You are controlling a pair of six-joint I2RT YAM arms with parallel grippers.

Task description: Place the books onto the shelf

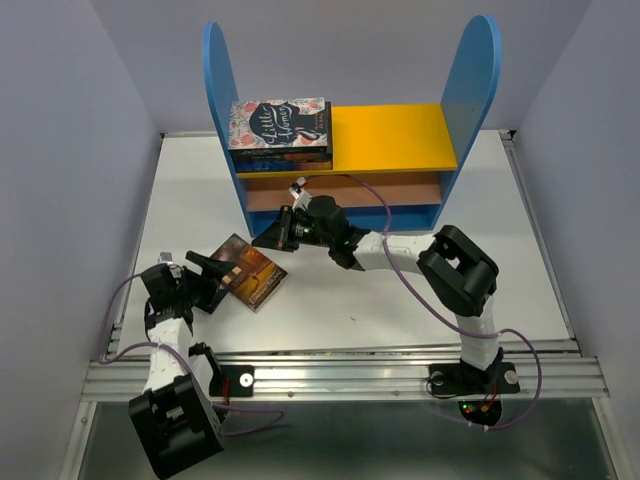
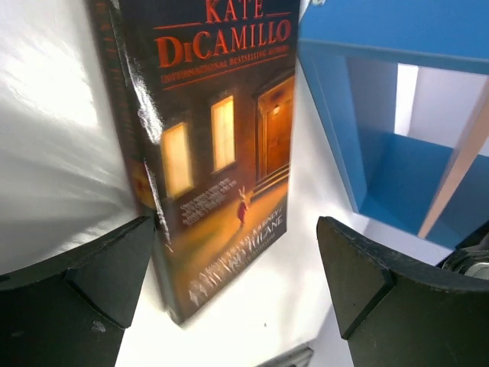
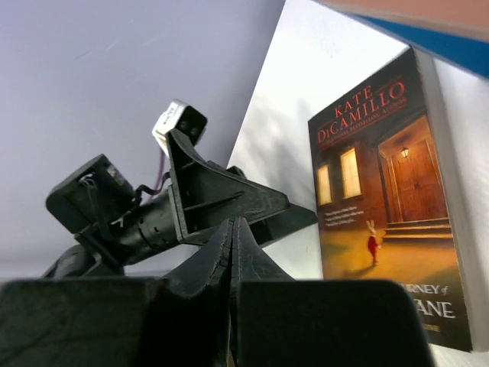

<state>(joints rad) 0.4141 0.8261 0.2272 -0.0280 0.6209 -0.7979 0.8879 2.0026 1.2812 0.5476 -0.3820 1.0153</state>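
1. White table, pale lilac walls; the shelf stands at the far side with a stack of books on top.
2. One loose book lies flat, its near end between the left gripper's fingers; they're spread wide and hold nothing; its long axis runs away from them.
3. Right gripper is pinched closed and empty, just beyond the book toward the shelf; left looks nearer.
4. Only the left wrist view shows the book sitting off-centre against one finger.

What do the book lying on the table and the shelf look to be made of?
Book on the table: paperback, glossy card cover; it shows glare and a creased spine edge. Shelf: likely painted wood or board; flat matte blue sides and yellow top, brown middle board possibly unpainted.
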